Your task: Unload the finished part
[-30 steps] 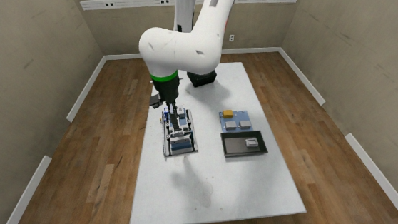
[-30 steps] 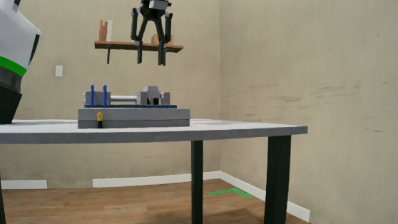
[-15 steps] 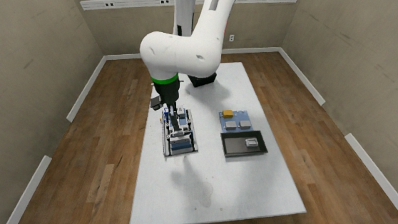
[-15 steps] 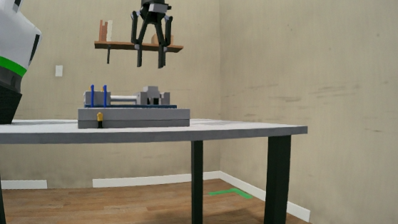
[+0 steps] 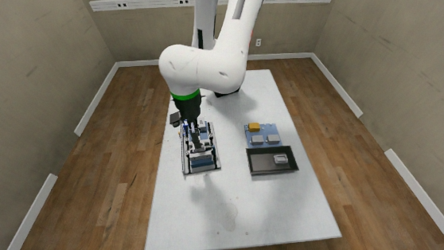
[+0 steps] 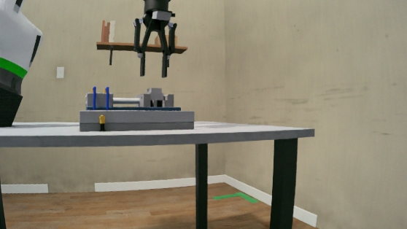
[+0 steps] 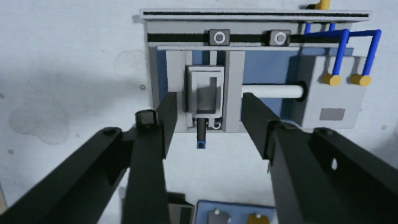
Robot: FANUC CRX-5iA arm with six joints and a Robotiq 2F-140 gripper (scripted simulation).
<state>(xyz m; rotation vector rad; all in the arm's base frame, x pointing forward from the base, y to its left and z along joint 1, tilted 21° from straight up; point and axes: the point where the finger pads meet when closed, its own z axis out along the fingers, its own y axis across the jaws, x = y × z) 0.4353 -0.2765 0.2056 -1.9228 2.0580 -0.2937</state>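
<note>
Gripper (image 6: 153, 74) hangs above the vise (image 7: 210, 95), fingers parted and empty; the finished part (image 7: 204, 90) sits clamped there (pocket up), long axis across the vise screw.

No readable text, label, brand, number or sign shows in any of the three views. The vise (image 7: 215, 85), the black outfeed tray (image 5: 272, 160), the table (image 5: 239, 207) and the gripper (image 6: 154, 73) carry no lettering that can be made out.
</note>
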